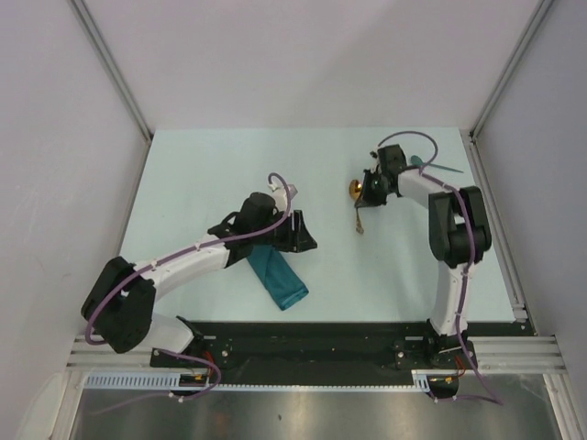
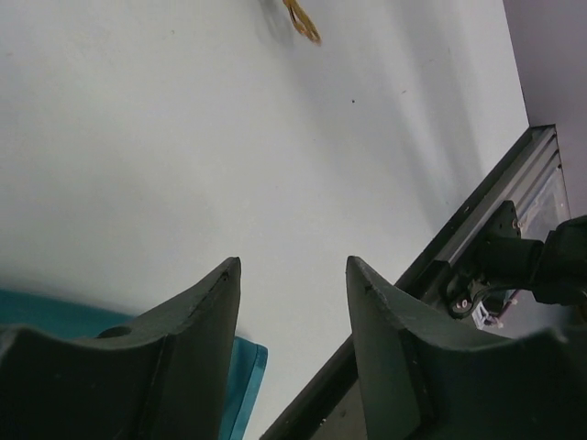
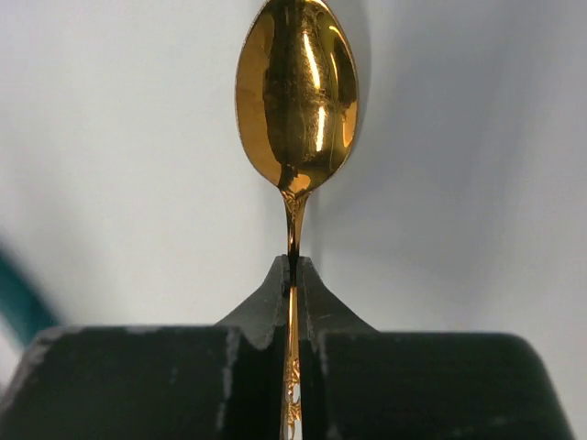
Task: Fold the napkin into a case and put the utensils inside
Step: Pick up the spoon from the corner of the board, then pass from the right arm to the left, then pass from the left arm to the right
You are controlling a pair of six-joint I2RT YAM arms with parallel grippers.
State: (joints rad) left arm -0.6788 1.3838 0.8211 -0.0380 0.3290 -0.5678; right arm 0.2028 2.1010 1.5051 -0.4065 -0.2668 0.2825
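A gold spoon (image 3: 295, 92) is clamped by its thin handle between the closed fingers of the right gripper (image 3: 293, 268). The oval bowl sticks out straight beyond the fingertips, in line with the gripper. The ornate end of the handle runs back between the fingers. Seen from overhead, the spoon's long axis runs roughly far to near. The bowl is at the far end, just left of the gripper, and the handle tip points toward the arm bases. Whether the spoon touches the pale worktop (image 1: 202, 174) cannot be told.

A teal spoon (image 1: 445, 170) lies flat just behind and to the right of that gripper. It is partly hidden by the wrist, and its long axis runs roughly left to right.

The case (image 1: 280, 282), a narrow teal pouch, lies well to the left of the right gripper. It sits just below the left gripper (image 1: 298, 234) and is partly covered by that arm. Its long axis slants from under the arm toward the near right, ending near the black rail (image 1: 321, 335). The left gripper's fingers stand apart, with worktop, the pouch's edge and the black rail showing between them. They point across the worktop toward the gold spoon's handle.
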